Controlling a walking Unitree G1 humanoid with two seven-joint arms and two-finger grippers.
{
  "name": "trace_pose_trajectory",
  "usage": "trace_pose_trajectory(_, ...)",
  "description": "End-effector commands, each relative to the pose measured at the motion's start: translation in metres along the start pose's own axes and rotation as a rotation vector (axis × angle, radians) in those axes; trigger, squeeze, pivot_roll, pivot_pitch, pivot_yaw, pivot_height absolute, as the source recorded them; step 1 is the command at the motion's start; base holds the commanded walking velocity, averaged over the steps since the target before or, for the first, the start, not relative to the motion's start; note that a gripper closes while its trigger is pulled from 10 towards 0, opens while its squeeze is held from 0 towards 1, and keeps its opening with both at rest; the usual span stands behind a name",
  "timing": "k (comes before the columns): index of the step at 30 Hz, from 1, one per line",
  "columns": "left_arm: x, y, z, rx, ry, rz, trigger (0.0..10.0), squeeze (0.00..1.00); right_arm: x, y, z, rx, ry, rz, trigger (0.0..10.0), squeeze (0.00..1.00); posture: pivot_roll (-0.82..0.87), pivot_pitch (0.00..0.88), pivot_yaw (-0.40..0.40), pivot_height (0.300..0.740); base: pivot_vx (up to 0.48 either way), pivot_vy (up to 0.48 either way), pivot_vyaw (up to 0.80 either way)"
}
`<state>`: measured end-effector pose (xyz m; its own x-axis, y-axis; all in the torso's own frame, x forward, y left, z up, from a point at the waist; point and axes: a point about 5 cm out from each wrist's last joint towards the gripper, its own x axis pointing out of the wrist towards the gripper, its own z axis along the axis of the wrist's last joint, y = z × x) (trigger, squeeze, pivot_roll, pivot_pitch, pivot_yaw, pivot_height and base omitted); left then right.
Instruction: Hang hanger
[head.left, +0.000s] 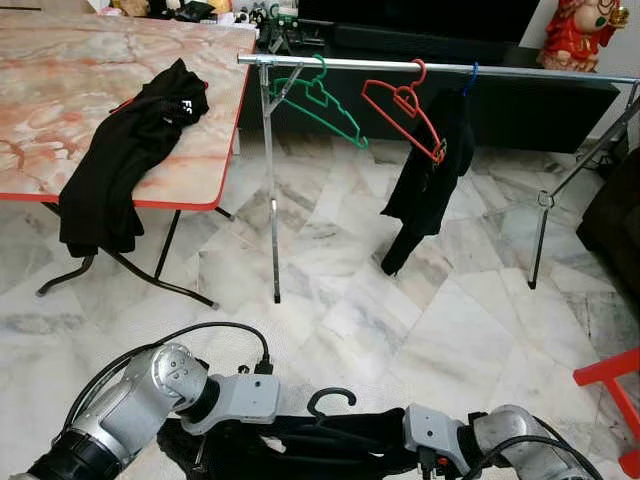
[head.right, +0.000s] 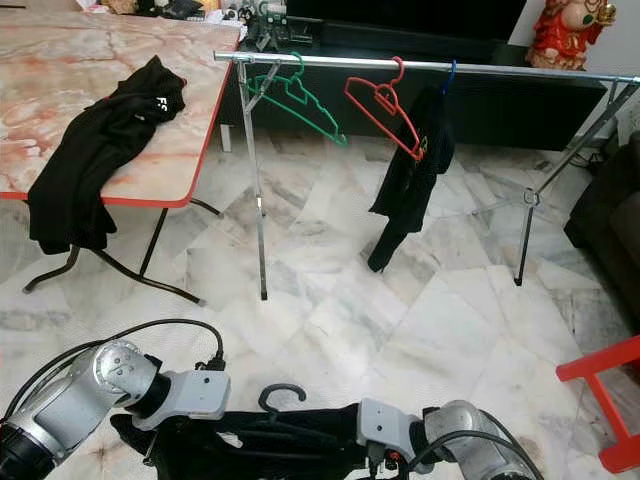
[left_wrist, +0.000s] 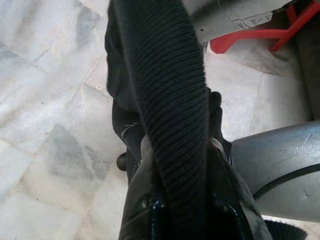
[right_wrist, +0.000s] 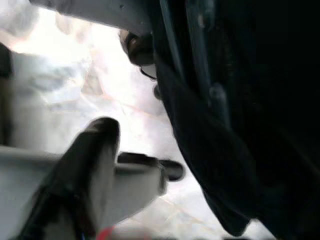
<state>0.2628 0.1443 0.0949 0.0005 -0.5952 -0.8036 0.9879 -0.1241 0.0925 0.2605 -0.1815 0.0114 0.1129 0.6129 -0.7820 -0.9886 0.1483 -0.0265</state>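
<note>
Hanging low between the two arms, close before the robot and above the marble floor (head.left: 420, 330), is a black hanger (head.left: 330, 400) with a black garment (head.left: 300, 445) draped on it; its hook stands up between the two wrists.

Left gripper (left_wrist: 175, 200): jaws closed down on the garment's ribbed black fabric, which runs straight out between the two fingers in the left wrist view. Whether the hanger bar itself sits inside the pinch, cannot tell; the cloth covers it.

Right gripper (right_wrist: 95, 150): comes in from the opposite side, at the other end of the garment. Right wrist view is dark and blurred; one finger shows beside the cloth, with the dark fabric to one side of it. Cannot tell if these jaws are open or closed, nor whether they touch the hanger.

Clothes rail (head.left: 430, 66): a metal bar on thin legs, well ahead of the robot. On it a green hanger (head.left: 312, 98), a red hanger (head.left: 400, 108) and a dark shirt (head.left: 428, 175) on a blue hook, side by side.

Tabletop (head.left: 60, 90): marble pattern with red edge, ahead to the left, just beside the rail's near end. Another black garment (head.left: 125, 150) lies on it, partly hanging over the front edge.

Red stool (head.left: 612, 385) at the right margin.
</note>
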Motion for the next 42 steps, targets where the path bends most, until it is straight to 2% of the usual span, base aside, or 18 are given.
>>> trace_pose_trajectory(1, -0.001, -0.001, 0.008, 0.033, -0.024, -0.010, 10.0, 0.00, -0.002, 0.005, -0.016, 0.007, 0.079, -0.004, 10.0, 0.00, 0.04, 0.146, -0.073, 0.740, 0.000, 0.000, 0.00)
trace_pose_trajectory(3, -0.002, -0.001, 0.011, 0.037, -0.028, -0.004, 10.0, 0.00, 0.000, 0.008, -0.018, -0.008, 0.090, 0.005, 10.0, 0.00, 0.04, 0.150, -0.075, 0.740, 0.000, 0.000, 0.00)
trace_pose_trajectory(4, -0.002, -0.001, 0.011, 0.039, -0.028, -0.003, 10.0, 0.00, 0.001, 0.008, -0.018, -0.011, 0.090, 0.004, 9.3, 0.00, 0.04, 0.150, -0.075, 0.740, 0.000, 0.000, 0.00)
trace_pose_trajectory(5, -0.003, -0.001, 0.011, 0.040, -0.028, -0.003, 10.0, 0.00, 0.002, 0.008, -0.018, -0.012, 0.090, 0.003, 9.3, 0.00, 0.04, 0.150, -0.075, 0.740, 0.000, 0.000, 0.00)
trace_pose_trajectory(6, -0.003, -0.001, 0.012, 0.042, -0.029, -0.002, 10.0, 0.00, 0.003, 0.009, -0.018, -0.026, 0.094, 0.002, 0.0, 0.00, 0.04, 0.157, -0.076, 0.740, 0.000, 0.000, 0.00)
trace_pose_trajectory(17, -0.010, 0.000, 0.021, 0.057, -0.054, 0.009, 10.0, 0.00, 0.007, 0.008, -0.016, -0.051, 0.081, -0.005, 0.0, 0.00, 0.05, 0.173, -0.081, 0.740, 0.000, 0.000, 0.00)
trace_pose_trajectory(19, -0.010, 0.001, 0.021, 0.056, -0.053, 0.011, 10.0, 0.00, 0.007, 0.006, -0.014, -0.044, 0.065, -0.014, 0.0, 0.00, 0.05, 0.174, -0.080, 0.740, 0.000, 0.000, 0.00)
trace_pose_trajectory(24, -0.010, -0.001, 0.015, 0.048, -0.028, 0.014, 10.0, 0.00, 0.004, -0.007, 0.007, 0.010, -0.088, -0.070, 0.0, 0.00, 0.04, 0.182, -0.070, 0.740, 0.000, 0.000, 0.00)
trace_pose_trajectory(28, -0.010, -0.004, 0.014, 0.036, -0.020, 0.000, 10.0, 0.00, 0.003, -0.008, 0.008, -0.027, -0.065, -0.068, 0.0, 0.00, 0.05, 0.183, -0.065, 0.740, 0.000, 0.000, 0.00)
trace_pose_trajectory(29, -0.011, -0.004, 0.013, 0.034, -0.016, 0.001, 10.0, 0.00, 0.002, -0.009, 0.009, -0.023, -0.075, -0.073, 4.0, 0.00, 0.05, 0.184, -0.062, 0.740, 0.000, 0.000, 0.00)
trace_pose_trajectory(30, -0.011, -0.004, 0.013, 0.033, -0.013, 0.003, 10.0, 0.00, 0.002, -0.010, 0.009, -0.020, -0.082, -0.076, 10.0, 0.00, 0.05, 0.185, -0.062, 0.740, 0.000, 0.000, 0.00)
trace_pose_trajectory(34, -0.011, -0.006, 0.010, 0.020, -0.006, -0.007, 10.0, 0.00, -0.003, -0.019, 0.021, -0.001, -0.155, -0.116, 10.0, 0.00, 0.05, 0.186, -0.056, 0.740, 0.000, 0.000, 0.00)
trace_pose_trajectory(37, -0.011, -0.008, 0.008, 0.019, 0.002, -0.015, 10.0, 0.00, -0.004, -0.018, 0.022, -0.036, -0.133, -0.076, 10.0, 0.00, 0.04, 0.187, -0.054, 0.740, 0.000, 0.000, 0.00)
trace_pose_trajectory(38, -0.011, -0.008, 0.008, 0.017, 0.001, -0.013, 10.0, 0.00, -0.004, -0.016, 0.018, -0.058, -0.080, -0.062, 10.0, 0.00, 0.04, 0.189, -0.054, 0.740, 0.000, 0.000, 0.00)
trace_pose_trajectory(39, -0.011, -0.008, 0.008, 0.017, 0.001, -0.013, 10.0, 0.00, -0.004, -0.016, 0.018, -0.058, -0.080, -0.062, 10.0, 0.00, 0.04, 0.189, -0.054, 0.740, 0.000, 0.000, 0.00)
trace_pose_trajectory(40, -0.012, -0.006, 0.009, 0.017, 0.000, -0.008, 10.0, 0.00, -0.004, -0.014, 0.012, -0.076, -0.034, -0.041, 3.2, 0.00, 0.04, 0.189, -0.055, 0.740, 0.000, 0.000, 0.00)
trace_pose_trajectory(41, -0.013, -0.005, 0.009, 0.018, 0.000, -0.004, 10.0, 0.00, -0.003, -0.010, 0.007, -0.074, 0.001, -0.011, 0.0, 0.00, 0.04, 0.189, -0.055, 0.740, 0.000, 0.000, 0.00)
trace_pose_trajectory(42, -0.013, -0.005, 0.010, 0.018, -0.001, -0.004, 10.0, 0.00, -0.002, -0.008, 0.005, -0.080, 0.014, 0.002, 0.0, 0.00, 0.05, 0.189, -0.055, 0.740, 0.000, 0.000, 0.00)
